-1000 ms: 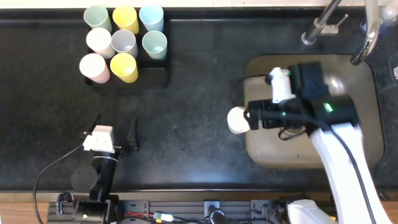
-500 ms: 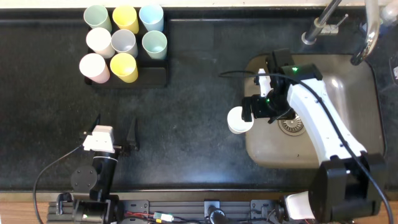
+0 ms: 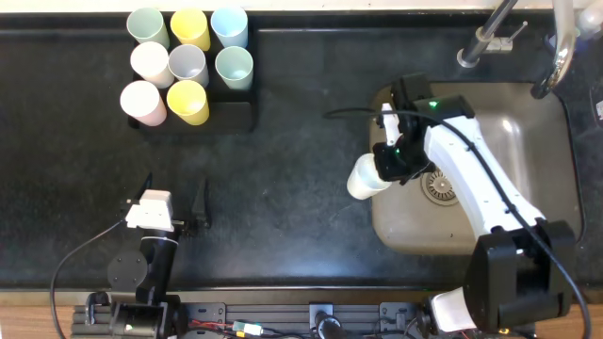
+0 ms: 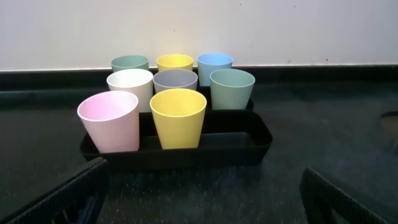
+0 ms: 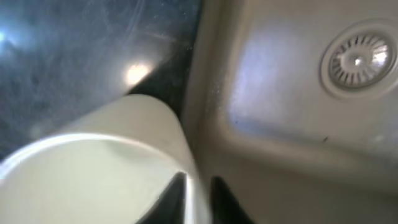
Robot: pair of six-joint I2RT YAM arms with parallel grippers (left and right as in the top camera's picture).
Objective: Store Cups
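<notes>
My right gripper [image 3: 384, 168] is shut on the rim of a white cup [image 3: 366, 177], held tilted above the left edge of the sink [image 3: 528, 226]. In the right wrist view the white cup [image 5: 112, 162] sits close, its wall pinched between my fingers. A black tray [image 3: 236, 115] at the back left holds several cups: pale green, yellow, blue, white, grey, teal, pink [image 3: 142, 103] and yellow [image 3: 187, 101]. The front right slot of the tray [image 4: 249, 134] is free. My left gripper [image 3: 175, 202] rests open on the counter near its base, facing the tray.
The sink drain [image 3: 441, 186] lies right of the held cup. A faucet [image 3: 485, 33] stands at the back right. Dark countertop [image 3: 292, 141] stretches between sink and tray.
The right arm has swung its wrist, tilting the white cup from upright to leaning, and shifted it slightly up the picture. The left arm has stayed still.
</notes>
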